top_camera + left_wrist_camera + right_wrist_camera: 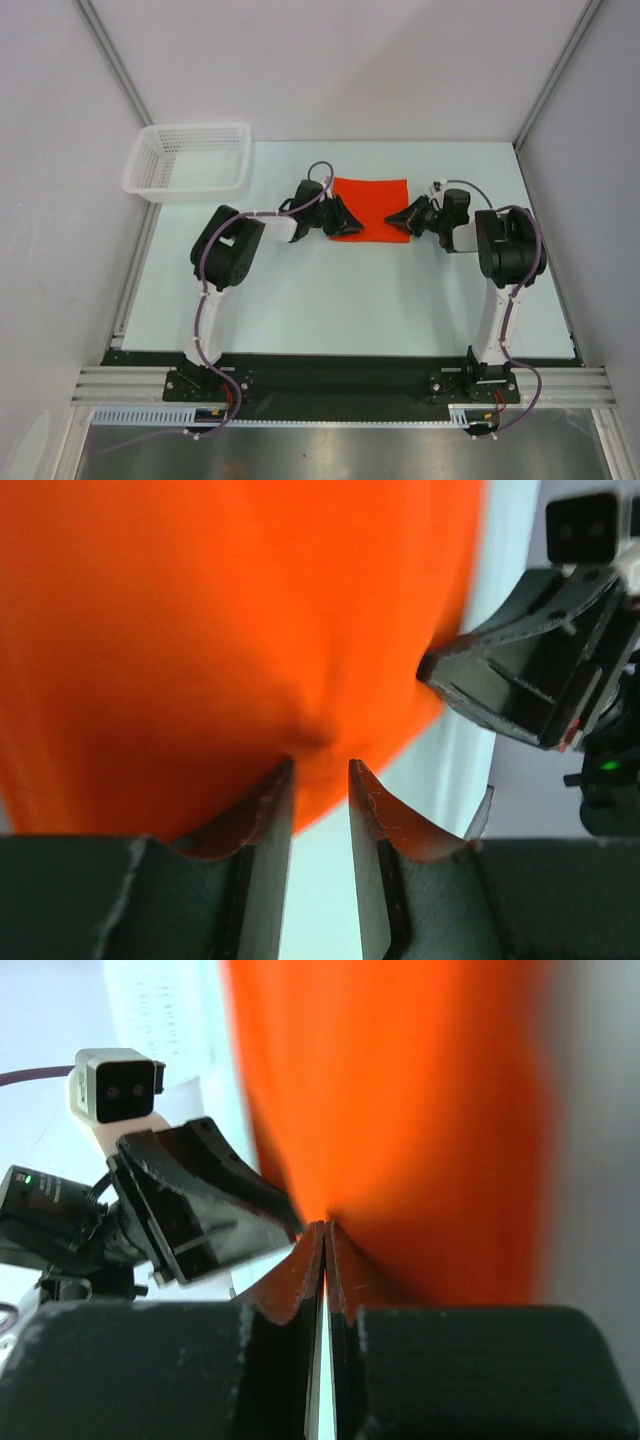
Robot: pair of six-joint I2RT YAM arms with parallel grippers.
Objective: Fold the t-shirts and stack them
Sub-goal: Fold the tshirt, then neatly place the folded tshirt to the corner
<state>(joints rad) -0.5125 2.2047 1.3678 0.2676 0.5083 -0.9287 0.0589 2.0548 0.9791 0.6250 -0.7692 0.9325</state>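
Observation:
The orange-red t-shirt (371, 205) lies folded into a small rectangle in the middle of the table. My left gripper (345, 217) reaches over its left edge and my right gripper (394, 219) over its right edge, tips facing each other. In the left wrist view the left gripper (320, 767) has its jaws a little apart, with the t-shirt (220, 630) beneath the tips. In the right wrist view the right gripper (326, 1224) is shut over the t-shirt (400, 1090). The cloth beneath both tips is hidden.
A white mesh basket (190, 160) stands at the table's back left corner. The pale table (350, 300) ends at grey walls left and right. The two arms' bases sit on the black rail at the near edge.

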